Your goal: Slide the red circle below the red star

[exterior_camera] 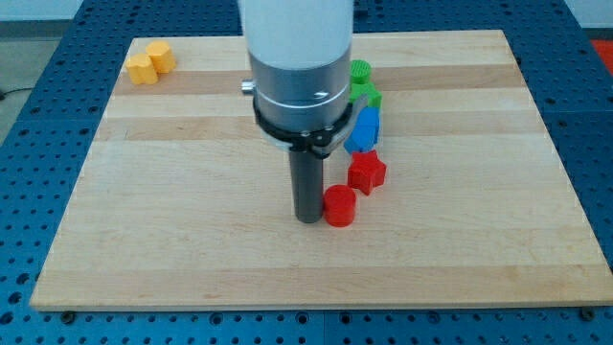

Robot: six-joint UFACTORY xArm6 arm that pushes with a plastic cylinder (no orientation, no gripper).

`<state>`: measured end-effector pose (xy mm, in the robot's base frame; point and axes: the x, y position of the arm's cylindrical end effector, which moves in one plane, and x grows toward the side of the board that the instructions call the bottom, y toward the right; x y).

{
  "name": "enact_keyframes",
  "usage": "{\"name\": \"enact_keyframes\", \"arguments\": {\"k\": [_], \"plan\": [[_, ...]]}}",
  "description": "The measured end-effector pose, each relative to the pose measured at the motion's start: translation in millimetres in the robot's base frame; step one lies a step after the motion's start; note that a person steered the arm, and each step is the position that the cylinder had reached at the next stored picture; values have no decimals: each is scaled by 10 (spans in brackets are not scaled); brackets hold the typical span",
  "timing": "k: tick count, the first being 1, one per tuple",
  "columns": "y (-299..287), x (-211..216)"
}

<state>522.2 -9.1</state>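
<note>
Nearest to you on the pale wooden counter (192,249) sits the small red circle block (339,205), a short cylinder a little right of centre. You can see my tip (308,219), the lower end of the straight dark rod, standing just to the left of that red circle, touching it or as good as touching; the gap is too fine to judge. No jaws exist on this arm, so nothing is held; the rod only rests against the counter beside the block.

Just behind the red circle and slightly to its right lies the red star-shaped block (367,172), very close to it, perhaps in contact at the near edge. So the red circle already lies on the near side of the red star, offset a touch to the left.

Farther back, you find a blue block (364,129) right behind the star, then two green blocks (362,83) beyond it, partly hidden by the arm's white body. Two yellow blocks (149,62) sit together at the far left corner, well apart from the rest.
</note>
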Motion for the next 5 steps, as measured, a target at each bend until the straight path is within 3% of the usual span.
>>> {"name": "enact_keyframes", "arguments": {"k": [4,5], "plan": [[302,61],[-66,61]]}}
